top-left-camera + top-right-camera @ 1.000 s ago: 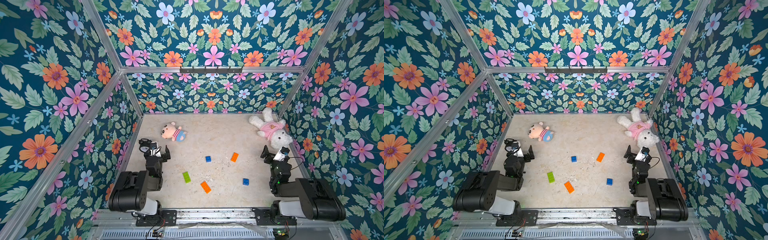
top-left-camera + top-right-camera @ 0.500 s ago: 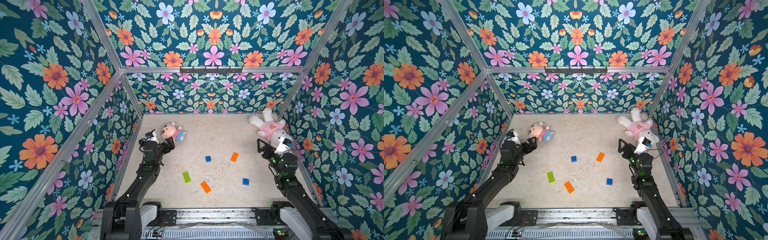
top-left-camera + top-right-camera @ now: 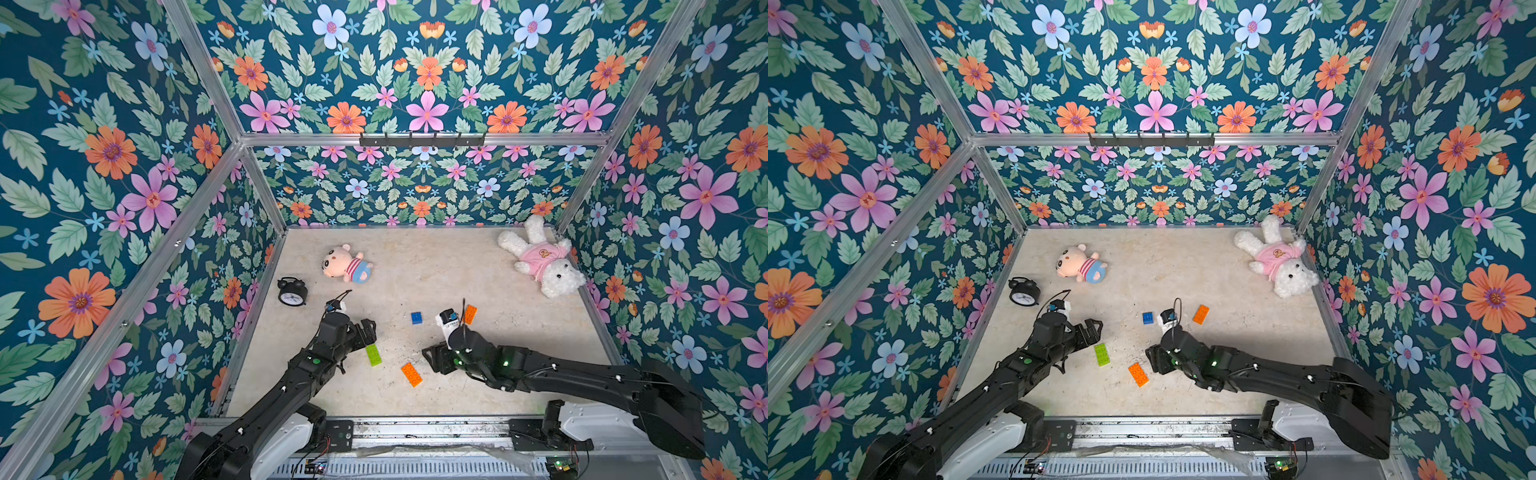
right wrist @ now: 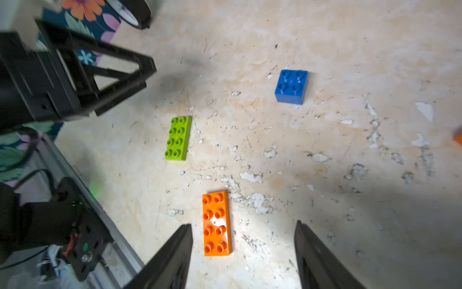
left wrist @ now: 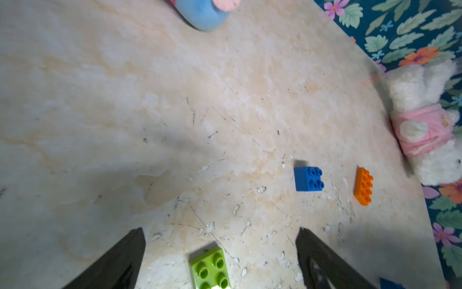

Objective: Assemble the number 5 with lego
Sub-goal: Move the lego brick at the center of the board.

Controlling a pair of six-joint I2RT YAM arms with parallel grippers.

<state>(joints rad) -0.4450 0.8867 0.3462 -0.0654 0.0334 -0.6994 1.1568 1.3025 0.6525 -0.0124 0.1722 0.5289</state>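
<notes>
Now, at pickup, your left gripper (image 5: 220, 230) gapes over the green brick (image 5: 210, 267), your right gripper (image 4: 242, 225), jaws apart, straddles an orange brick (image 4: 217, 224) on the table (image 4: 350, 175); next, close squarely, then lift.

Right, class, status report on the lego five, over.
Left gripper open over lime-green brick. Right gripper open over orange brick, not gripping. Nothing joined yet. Plush doll, white bear, clock well clear.

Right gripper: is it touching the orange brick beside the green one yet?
Apart. The right wrist view shows the orange brick lying between the right gripper's open fingers, with bare floor visible on both sides of it.
</notes>
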